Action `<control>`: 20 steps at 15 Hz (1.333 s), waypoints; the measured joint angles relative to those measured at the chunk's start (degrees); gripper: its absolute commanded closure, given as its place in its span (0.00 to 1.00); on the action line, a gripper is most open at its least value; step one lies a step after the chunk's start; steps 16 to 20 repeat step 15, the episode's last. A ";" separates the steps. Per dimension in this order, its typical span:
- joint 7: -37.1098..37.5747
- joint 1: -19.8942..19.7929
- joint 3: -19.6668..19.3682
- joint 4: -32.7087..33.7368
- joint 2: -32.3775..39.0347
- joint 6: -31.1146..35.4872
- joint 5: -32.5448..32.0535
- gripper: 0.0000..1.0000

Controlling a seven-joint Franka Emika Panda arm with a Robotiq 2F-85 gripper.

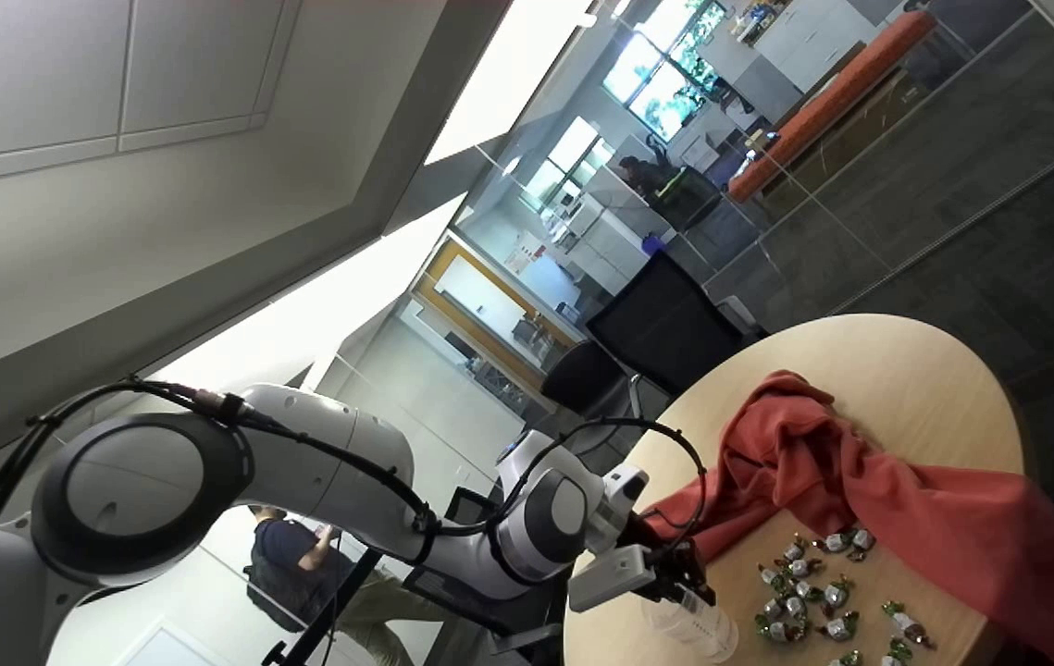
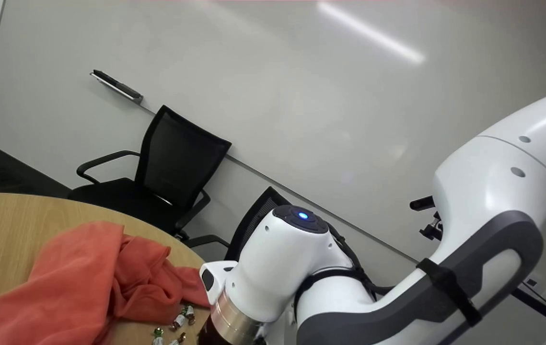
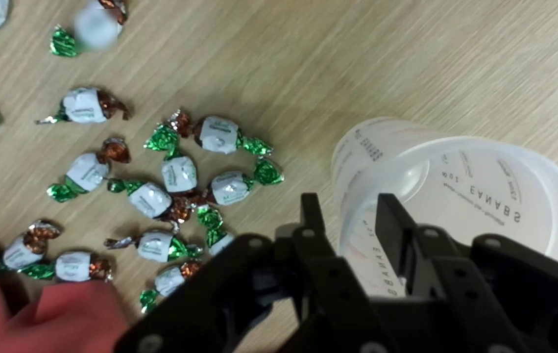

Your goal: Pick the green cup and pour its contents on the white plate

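Observation:
No green cup or white plate shows in any view. A clear plastic cup with printed markings stands open-topped on the table; it shows in the wrist view (image 3: 484, 206) and in an exterior view (image 1: 707, 636). It looks empty. My gripper (image 3: 350, 198) is open, its fingers parted over the cup's near rim. One finger appears outside the cup wall and the other over its mouth; I cannot tell if either touches. The gripper also shows in an exterior view (image 1: 695, 583), just above the cup. In the remaining exterior view the gripper and cup are hidden or out of frame.
Several wrapped candies (image 3: 179, 174) lie beside the cup; some also show in both exterior views (image 1: 801, 590) (image 2: 180, 320). A crumpled red cloth (image 1: 795, 472) (image 2: 81, 282) drapes over the round wooden table (image 1: 924, 398). Black chairs (image 1: 665, 324) (image 2: 181, 158) stand around its edge.

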 measured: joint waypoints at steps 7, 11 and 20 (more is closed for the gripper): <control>-0.12 0.73 1.13 -4.94 -7.24 -1.27 1.99 0.00; -0.19 0.48 2.36 -10.50 -13.90 -1.49 3.53 0.00; -0.19 0.48 2.46 -14.08 -17.64 -1.74 3.65 0.00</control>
